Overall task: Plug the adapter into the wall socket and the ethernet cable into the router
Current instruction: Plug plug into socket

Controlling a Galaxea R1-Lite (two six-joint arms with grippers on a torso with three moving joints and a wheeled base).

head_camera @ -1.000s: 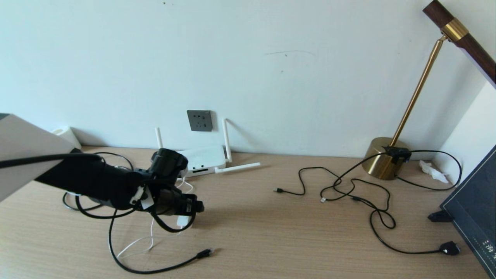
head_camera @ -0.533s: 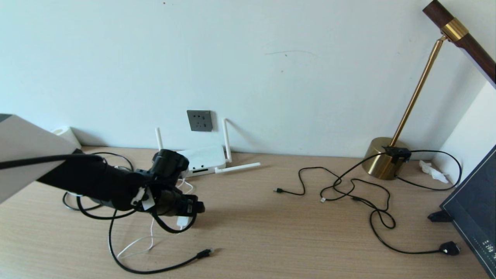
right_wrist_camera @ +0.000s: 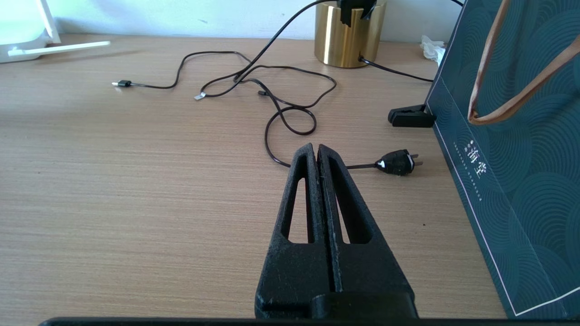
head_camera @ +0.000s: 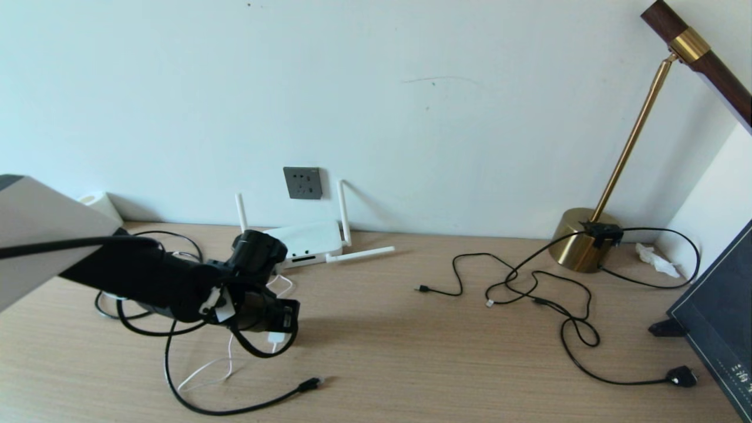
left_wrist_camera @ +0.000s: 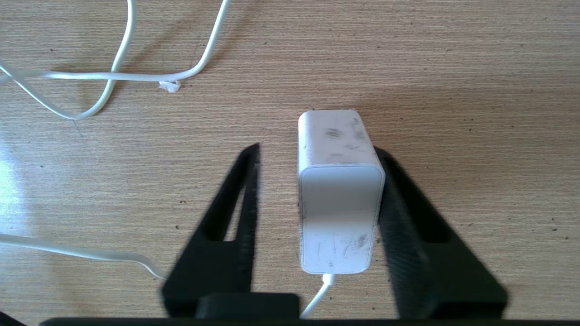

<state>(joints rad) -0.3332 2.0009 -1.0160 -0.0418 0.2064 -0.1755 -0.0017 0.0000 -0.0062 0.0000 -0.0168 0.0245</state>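
Observation:
The white adapter [left_wrist_camera: 337, 190] stands on the wooden desk between the fingers of my left gripper [left_wrist_camera: 317, 149], which is open. One finger lies against the adapter's side and the other stands a gap away. In the head view the left gripper [head_camera: 283, 320] hangs low over the adapter [head_camera: 276, 337], in front of the router [head_camera: 308, 239]. The dark grey wall socket [head_camera: 302, 183] sits on the wall just above the router. The ethernet cable's plug [head_camera: 309, 384] lies on the desk nearer to me. My right gripper [right_wrist_camera: 316, 148] is shut and empty, low over the desk on the right.
The adapter's thin white cord [left_wrist_camera: 113, 77] loops on the desk. Thin black cables [head_camera: 511, 282] sprawl at centre right, ending in a two-pin plug [head_camera: 681, 376]. A brass lamp base [head_camera: 578, 239] stands by the wall and a dark bag [head_camera: 719, 317] at the right edge.
My left gripper has sunk slightly toward the desk and drawn a little left, around the adapter. Nothing else has moved.

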